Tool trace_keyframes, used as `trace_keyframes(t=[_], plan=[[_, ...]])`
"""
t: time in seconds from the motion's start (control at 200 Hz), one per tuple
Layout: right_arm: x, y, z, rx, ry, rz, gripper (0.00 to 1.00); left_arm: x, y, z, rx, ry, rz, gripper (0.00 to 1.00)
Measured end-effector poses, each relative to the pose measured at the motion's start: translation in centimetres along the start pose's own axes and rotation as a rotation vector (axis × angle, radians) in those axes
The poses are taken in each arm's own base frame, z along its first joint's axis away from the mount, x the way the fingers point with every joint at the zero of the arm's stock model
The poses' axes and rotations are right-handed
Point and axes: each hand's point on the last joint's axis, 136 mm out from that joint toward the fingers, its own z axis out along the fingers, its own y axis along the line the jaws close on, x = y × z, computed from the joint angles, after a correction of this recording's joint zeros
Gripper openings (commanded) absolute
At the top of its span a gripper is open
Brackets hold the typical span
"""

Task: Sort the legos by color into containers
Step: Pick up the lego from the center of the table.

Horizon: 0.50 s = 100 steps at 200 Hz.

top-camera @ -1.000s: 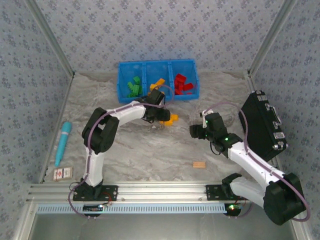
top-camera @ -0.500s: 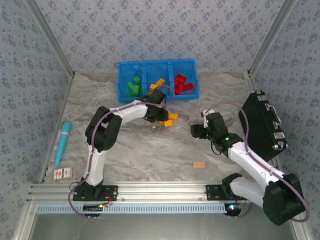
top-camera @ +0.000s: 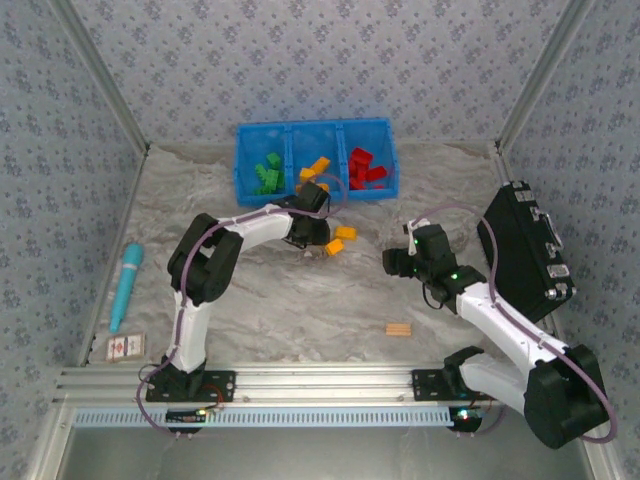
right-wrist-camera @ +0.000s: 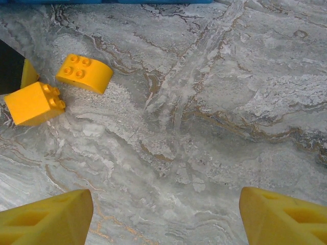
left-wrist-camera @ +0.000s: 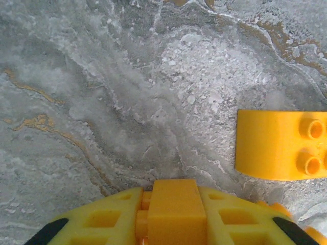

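My left gripper [top-camera: 322,240] is shut on a small orange-yellow brick [left-wrist-camera: 173,214], low over the marble table. In the right wrist view another, loose brick [right-wrist-camera: 33,103] is a cube at the left edge. A curved orange-yellow brick [top-camera: 345,233] [left-wrist-camera: 278,145] [right-wrist-camera: 84,73] lies loose just beside it. The blue bin [top-camera: 315,127] stands at the back, with green bricks [top-camera: 266,174] in its left compartment, orange ones [top-camera: 315,168] in the middle and red ones [top-camera: 365,168] on the right. My right gripper [top-camera: 393,262] [right-wrist-camera: 163,214] hangs open over bare marble, right of the two bricks.
A black hard case [top-camera: 525,250] stands along the right wall beside my right arm. A tan wooden block [top-camera: 399,329] lies near the front. At the left edge are a teal pen [top-camera: 125,285] and a small card [top-camera: 125,346].
The left gripper has shifted slightly, and the two orange-yellow bricks beside it now show apart instead of as one cluster. The right arm has barely moved.
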Motion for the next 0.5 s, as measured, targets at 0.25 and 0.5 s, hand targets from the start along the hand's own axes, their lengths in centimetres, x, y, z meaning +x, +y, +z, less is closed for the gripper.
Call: trace_keyframes(t=[0.25, 0.5], plan=[[0.2, -0.1, 0.0, 0.002, 0.006, 0.0, 0.77, 0.0, 0.1, -0.1, -0.009, 0.002, 0.02, 0.24], [0.2, -0.1, 0.0, 0.002, 0.006, 0.0, 0.77, -0.8, 0.2, -2.5, -0.043, -0.004, 0.055, 0.23]])
